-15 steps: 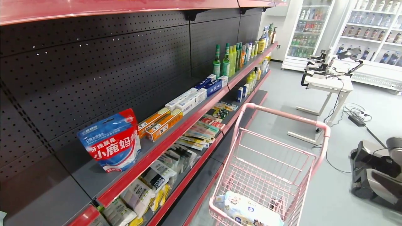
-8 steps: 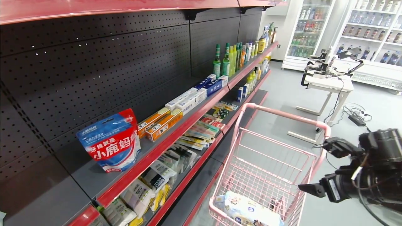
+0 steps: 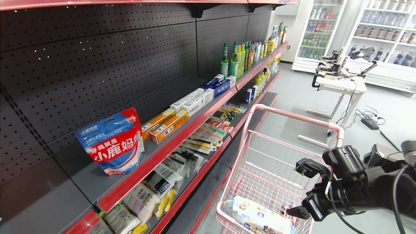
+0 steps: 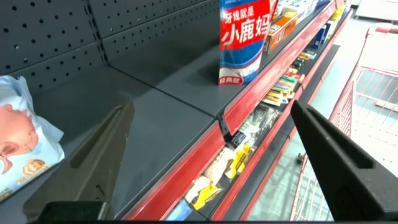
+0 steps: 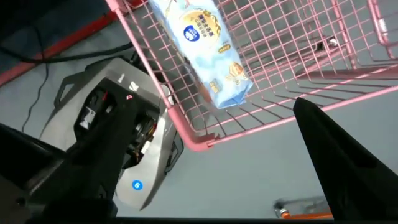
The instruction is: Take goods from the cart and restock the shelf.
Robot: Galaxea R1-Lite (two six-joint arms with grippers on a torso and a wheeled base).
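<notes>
A pink cart [image 3: 294,117] stands beside the shelf [image 3: 169,148], with a pale blue pack of wipes [image 3: 260,219] lying in its basket. My right gripper [image 3: 302,190] hangs open and empty at the cart's near right rim, above and to the right of the pack. The right wrist view shows the right gripper [image 5: 214,112] over the cart rim [image 5: 186,134], with the wipes pack [image 5: 205,43] inside. My left gripper [image 4: 212,107] is open over the grey shelf board [image 4: 168,118]. A similar wipes pack [image 4: 18,143] lies on the board beside it, and a blue and red pouch [image 4: 244,37] stands farther along.
On the shelf beyond the blue and red pouch [image 3: 110,143] are orange boxes [image 3: 165,125], white and blue boxes [image 3: 204,96] and green bottles [image 3: 235,60]. Lower shelves hold packets [image 3: 162,182]. A white table [image 3: 341,87], floor cables [image 3: 370,122] and drink fridges [image 3: 320,32] stand behind the cart.
My right arm has come in from the far right and moved left to the cart's rim, gripper open. The head camera has shifted slightly. The goods have not moved.
</notes>
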